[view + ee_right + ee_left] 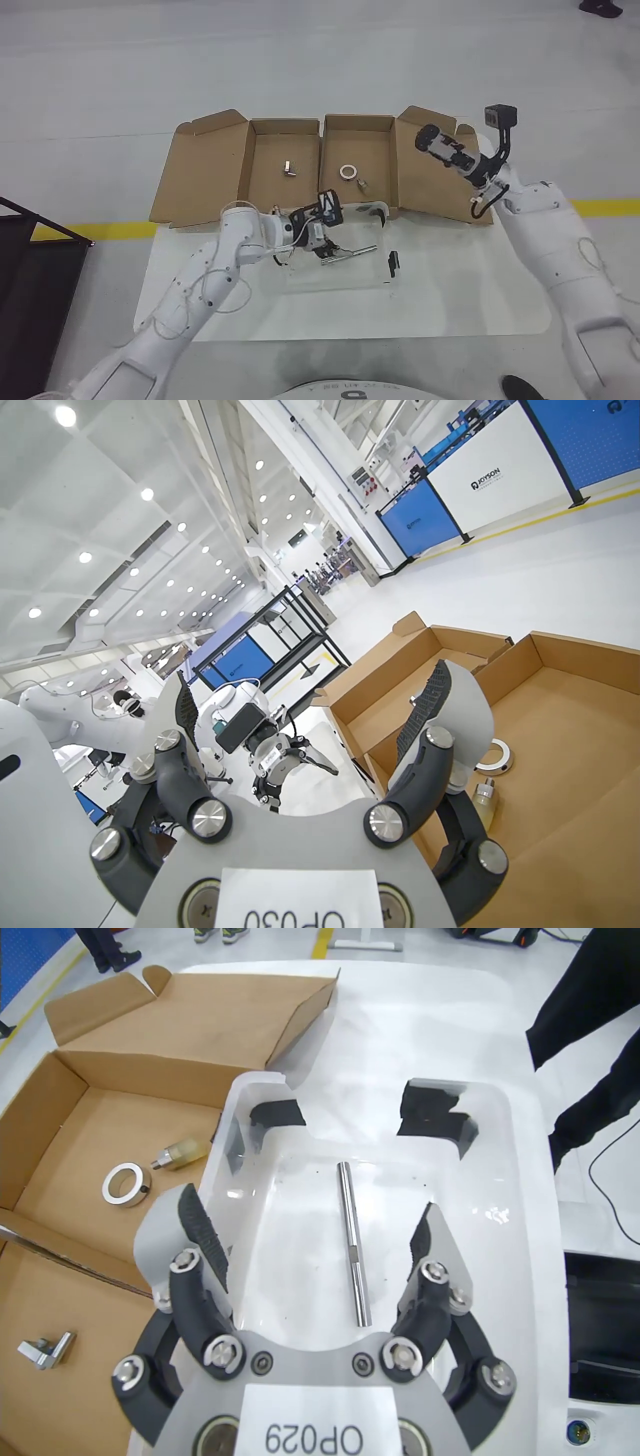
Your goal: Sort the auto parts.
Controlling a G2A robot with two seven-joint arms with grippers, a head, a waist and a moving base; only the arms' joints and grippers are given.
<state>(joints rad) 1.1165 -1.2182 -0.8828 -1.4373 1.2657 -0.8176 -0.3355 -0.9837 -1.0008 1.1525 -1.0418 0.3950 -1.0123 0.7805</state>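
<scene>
While hovering wide open over the clear tray point(520, 1208), lower the left hand point(310, 1205) straight onto the steel rod point(353, 1248) lying loose on the tray floor; straddle its middle, pinch crosswise, avoid the black clips point(435, 1110).

Bare tray point(290, 1253) floor flanks the rod point(352, 1243); black parts point(430, 1110) stand beyond.
</scene>
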